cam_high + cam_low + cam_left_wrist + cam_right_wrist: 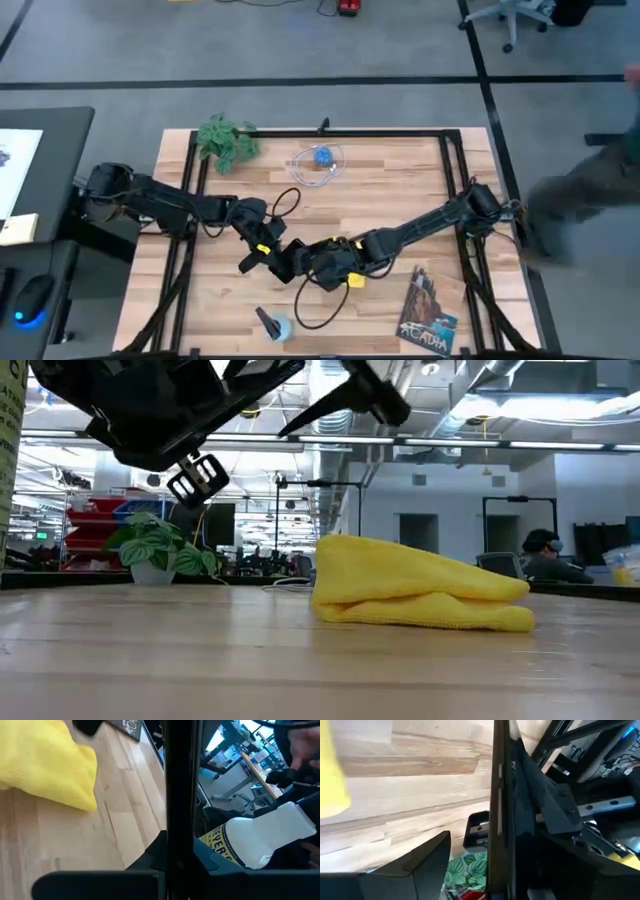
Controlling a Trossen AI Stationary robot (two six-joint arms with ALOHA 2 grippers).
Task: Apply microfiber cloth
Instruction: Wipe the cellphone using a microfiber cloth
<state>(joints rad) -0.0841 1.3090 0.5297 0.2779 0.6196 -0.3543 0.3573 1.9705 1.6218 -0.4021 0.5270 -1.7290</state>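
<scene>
1. Closest to the table's front edge lie a glossy booklet [428,312] lettered ACADIA and a small bluish object [272,325], too small to identify
2. Just behind them the two dark arms meet mid-table: the left gripper [262,258] and the right gripper [322,265] sit close together, low over the wood
3. Clenched or released? I cannot tell for either one; each wrist view is split by a thin dark slab seen edge-on, and what it is stays unclear
4. The microfiber cloth [420,595] lies flat on the pale wooden table [200,660], folded over into a soft, plump wedge, bright yellow with a fine nubbly weave
5. From above, the cloth is almost wholly hidden under the right arm; only a yellow scrap peeks out beside it
6. In the low view neither gripper touches the cloth; dark arm parts hang above it
7. Farther back, a blue disc [322,157] sits inside a loop of pale cable, and a leafy green plant [226,140] stands at the far left corner
8. Beyond the table's right side, a person [590,200] shows as a blur, cut off by the frame
</scene>
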